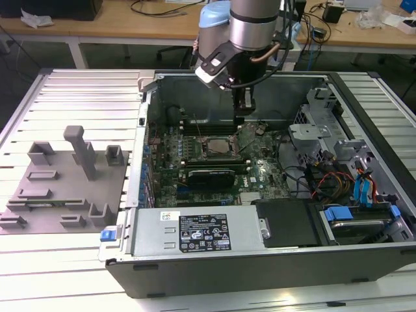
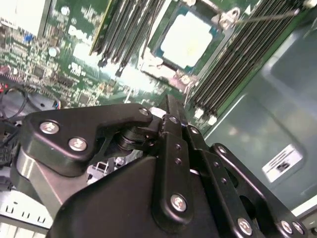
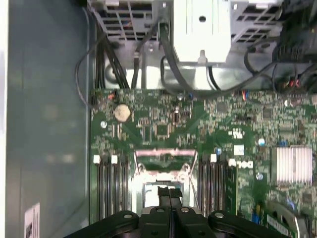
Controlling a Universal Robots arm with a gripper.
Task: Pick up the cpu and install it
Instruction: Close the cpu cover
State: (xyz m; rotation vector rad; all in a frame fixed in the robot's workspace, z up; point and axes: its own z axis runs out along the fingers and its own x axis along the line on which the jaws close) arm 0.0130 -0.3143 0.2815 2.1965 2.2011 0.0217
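The cpu [image 2: 190, 39] lies flat in its socket [image 1: 218, 148] near the middle of the board [image 1: 260, 170], between two banks of memory slots [image 3: 109, 188]. The gripper [image 1: 243, 120] hangs over the board near the socket, toward the back wall of the case [image 1: 260, 266], with its jaws pressed together and holding nothing.

silvery square cpu [image 2: 190, 39], flat in socket [image 2: 153, 63]

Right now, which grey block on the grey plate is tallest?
The slim post with the wide top. It rises well above every other block on the grey plate; those are all low and squat.
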